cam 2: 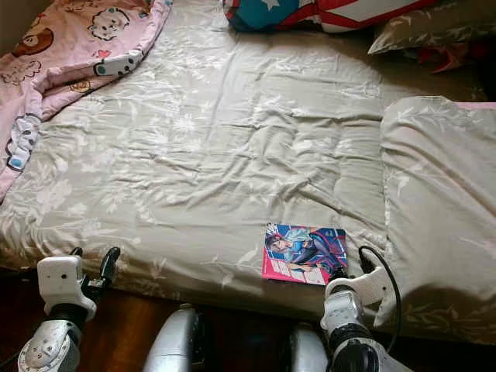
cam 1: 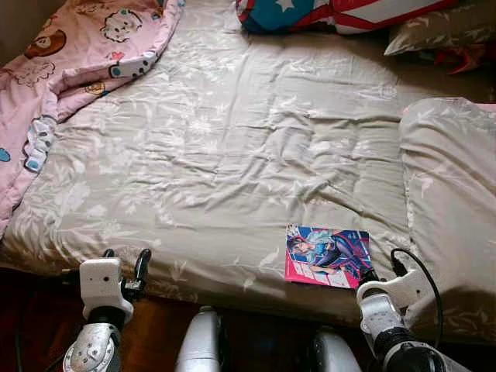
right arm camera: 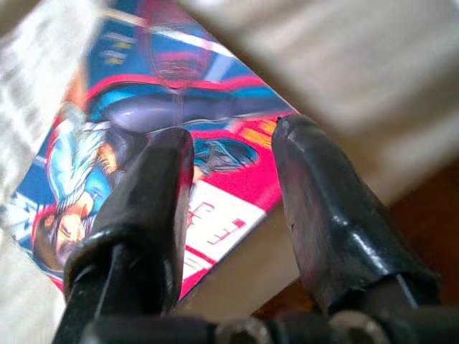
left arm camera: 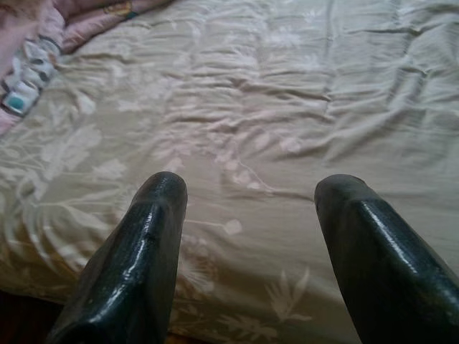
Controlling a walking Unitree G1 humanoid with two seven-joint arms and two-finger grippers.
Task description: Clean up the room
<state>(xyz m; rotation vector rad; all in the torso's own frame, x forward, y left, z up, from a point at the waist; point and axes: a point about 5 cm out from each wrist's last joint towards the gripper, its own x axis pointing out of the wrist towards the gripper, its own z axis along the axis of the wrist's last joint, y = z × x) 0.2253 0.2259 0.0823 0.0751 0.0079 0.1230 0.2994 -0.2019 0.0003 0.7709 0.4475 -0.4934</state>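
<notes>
bed (cam 1: 232, 147): big mattress under a beige sheet with a pale leaf and flower print, pretty rumpled, takes up most of the head views

comic book (cam 1: 327, 256): lying flat on the sheet near the front edge of the bed, over toward the robot's right. Glossy cover, pink and blue, drawn figure in a blue suit

writing on the cover: the right wrist view shows a white panel with big pink blocky letters, but it's too blurry and too close for me to read, so no title from me

right gripper (right arm camera: 229, 154): right at the near corner of the comic book. Fingers (right arm camera: 154, 208) spread apart with the cover showing in the gap between them, nothing pinched. Might be brushing the cover, honestly can't tell

left gripper (left arm camera: 247, 193): hanging at the front-left edge of the bed, fingers wide apart and empty, plain sheet beyond them

pink blanket (cam 1: 70, 62): bunched up along the far left side of the bed, cartoon animal print

star pillow (cam 1: 310, 12): at the head of the bed, blue with a white star plus red and white stripes

beige pillow (cam 1: 434, 27): far right corner, same leafy print as the sheet

folded quilt (cam 1: 449, 201): same fabric again, piled on the right side of the bed, just beside the comic book

floor (cam 1: 155, 325): dark reddish wood below the bed edge
</notes>
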